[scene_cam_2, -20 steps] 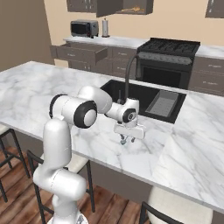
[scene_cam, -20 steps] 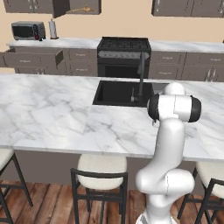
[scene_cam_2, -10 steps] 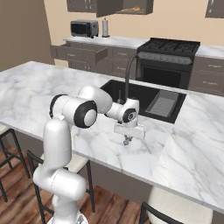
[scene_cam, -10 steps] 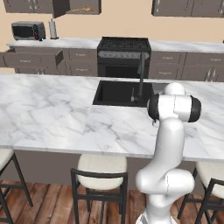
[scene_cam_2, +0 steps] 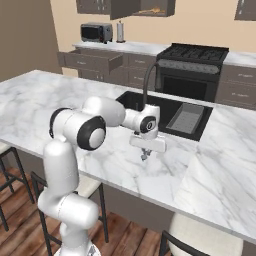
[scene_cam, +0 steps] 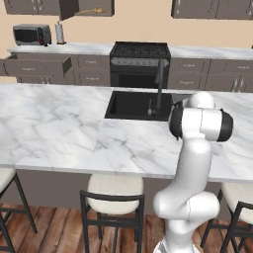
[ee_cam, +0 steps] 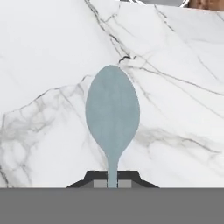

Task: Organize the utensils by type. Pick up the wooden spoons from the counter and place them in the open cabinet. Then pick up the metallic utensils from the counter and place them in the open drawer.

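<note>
Hand view: the gripper is clamped on the thin handle of a metal spoon, whose grey oval bowl lies over the veined marble counter. Right base view: the gripper points down at the counter, just before the sink.

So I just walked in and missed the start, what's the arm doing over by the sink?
The white arm reaches low over the marble counter in front of the sink. Its gripper is shut on the thin handle of a metal spoon, whose bowl lies over the marble. Across the kitchen the drawer stands open, and a wooden spoon already lies in the open cabinet.
</note>
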